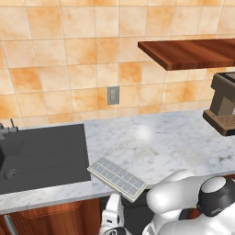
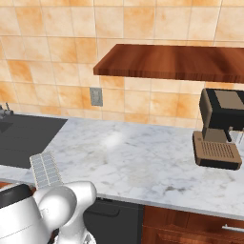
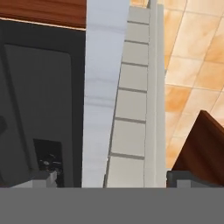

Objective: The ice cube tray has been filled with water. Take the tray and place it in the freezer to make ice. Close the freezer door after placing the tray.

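The ice cube tray [image 1: 118,178] lies flat at the front edge of the marble surface [image 1: 160,142], just beside the right end of the dark sink [image 1: 41,156], with one corner reaching slightly past the edge. It is a small, pale grey-white rectangle divided into two rows of square cells by thin ridges. Whether the cells hold water cannot be told; they look flat and pale. From the right base view the tray [image 2: 45,170] sits partly behind the arm's white shoulder.

In the hand view the tray [image 3: 135,100] runs up the middle as a column of pale squares, seen edge-on against the white front rim of the surface [image 3: 100,87]. The end effector [image 3: 109,180] sits low in front of that edge, its two dark fingertips [image 3: 41,178] spread wide apart, one on either side of the tray's near end, gripping nothing.

The sink basin looks bare. A brown coffee machine [image 2: 220,128] stands at the far right of the surface below a wooden shelf [image 2: 176,62]. No readable writing or labels.
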Motion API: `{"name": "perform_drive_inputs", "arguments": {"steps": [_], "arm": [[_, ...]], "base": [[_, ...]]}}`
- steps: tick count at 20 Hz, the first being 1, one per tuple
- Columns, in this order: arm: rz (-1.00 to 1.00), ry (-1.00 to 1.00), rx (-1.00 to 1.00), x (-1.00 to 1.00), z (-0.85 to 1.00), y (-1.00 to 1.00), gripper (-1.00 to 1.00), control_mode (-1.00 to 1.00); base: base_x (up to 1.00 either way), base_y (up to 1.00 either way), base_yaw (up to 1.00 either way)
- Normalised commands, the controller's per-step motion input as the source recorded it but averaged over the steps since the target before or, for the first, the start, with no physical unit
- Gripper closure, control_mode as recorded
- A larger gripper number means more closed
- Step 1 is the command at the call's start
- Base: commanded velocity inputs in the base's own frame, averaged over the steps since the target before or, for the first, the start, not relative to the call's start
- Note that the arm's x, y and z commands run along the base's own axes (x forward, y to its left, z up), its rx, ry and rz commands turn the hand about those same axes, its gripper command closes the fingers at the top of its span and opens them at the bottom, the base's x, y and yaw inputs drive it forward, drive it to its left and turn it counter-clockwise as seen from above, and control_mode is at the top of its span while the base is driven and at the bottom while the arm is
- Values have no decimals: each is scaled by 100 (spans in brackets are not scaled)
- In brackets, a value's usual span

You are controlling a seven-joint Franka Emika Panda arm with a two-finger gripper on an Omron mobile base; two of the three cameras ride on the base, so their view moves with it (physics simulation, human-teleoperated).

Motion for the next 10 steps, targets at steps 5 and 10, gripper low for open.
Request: {"name": "perform_drive_inputs", "arguments": {"steps": [5, 10], "arm": [[4, -16, 5, 0, 11, 0, -100, -100], [2, -17, 12, 0, 17, 0, -100, -100]], "base": [[0, 0, 0], [0, 0, 0]]}}
